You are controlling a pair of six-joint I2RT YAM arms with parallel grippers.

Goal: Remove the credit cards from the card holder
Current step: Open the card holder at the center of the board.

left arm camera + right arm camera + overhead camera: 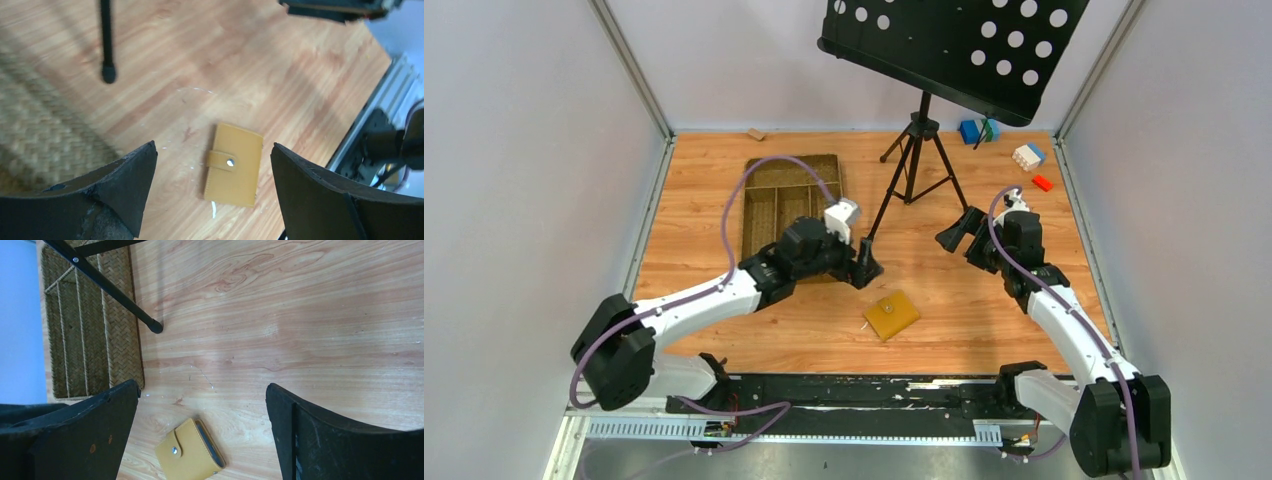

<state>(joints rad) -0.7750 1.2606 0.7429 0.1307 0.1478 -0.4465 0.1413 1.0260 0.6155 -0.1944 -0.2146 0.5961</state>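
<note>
A view from above shows a wooden table (pixel 964 310) walled in by pale panels, with two white and black robot arms reaching in from the bottom edge. A small mustard-yellow wallet (pixel 892 315) lies flat on the bare wood just below the centre of the frame, between the two arms and touching neither. It is folded shut, and a strap with a silver snap is fastened across it, so any cards inside are hidden. The left gripper (pixel 864 266) hangs just above and to the left of the wallet. In its wrist view its two black fingers (pixel 120 185) are spread wide apart and hold nothing, with the wallet (pixel 234 165) in the gap between them. The right gripper (pixel 952 235) sits up and to the right of centre, farther from the wallet. Its wrist view shows its fingers (pixel 320 440) parted wide as well and empty, with the wallet (pixel 190 452) at the bottom centre of the frame. A brown woven tray (pixel 789 200) with compartments lies in the upper left part of the table, partly under the left arm. A black music stand (pixel 954 40) on a tripod (pixel 914 160) rises at the top centre. A few coloured toy blocks (pixel 1028 156) are scattered in the upper right corner of the table.
</note>
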